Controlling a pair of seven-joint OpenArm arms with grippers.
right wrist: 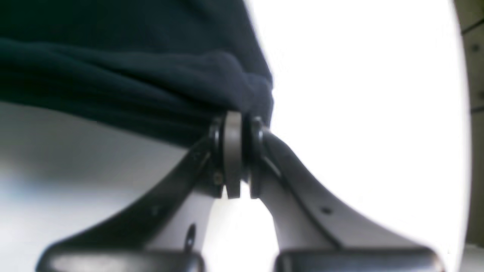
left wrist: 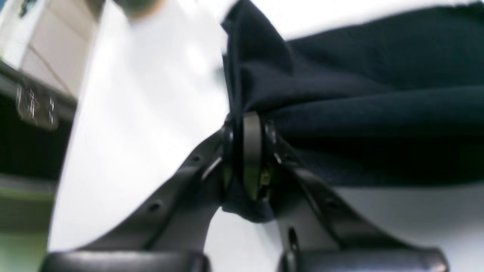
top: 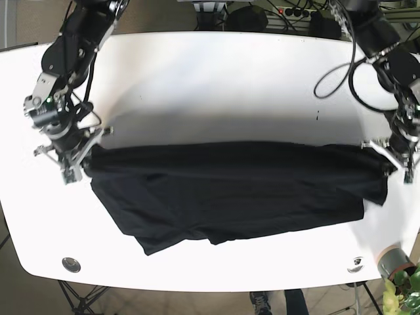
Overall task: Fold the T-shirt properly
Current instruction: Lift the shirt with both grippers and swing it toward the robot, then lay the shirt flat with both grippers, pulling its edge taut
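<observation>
I have the shirt (top: 230, 197) lying across the middle of the tabletop (top: 216, 79), dark cloth spread wide from one arm to the other, with its far edge raised and drawn into a fairly straight line between the two tools. The near part sags onto the tabletop in loose wrinkles, lower toward the right arm's side.

My left tool (left wrist: 247, 151) is closed tight on a bunched corner of the shirt; in the left wrist view the cloth is pinched between the pads with a small tuft poking out below them. My right tool (right wrist: 236, 151) is likewise clamped shut on the opposite corner, folds of cloth gathered just above its pads. Both sit at the shirt's far corners, well apart from each other.

I judge the reason for holding it this way is tension: gripping both ends of one edge keeps that edge straight, so it can be carried over the rest of the shirt as a clean fold line rather than a crumpled one. The fold looks part done at most, since the near hem is uneven. The risk I see is a thin pinch slipping from either tool if the arms pull further apart.
</observation>
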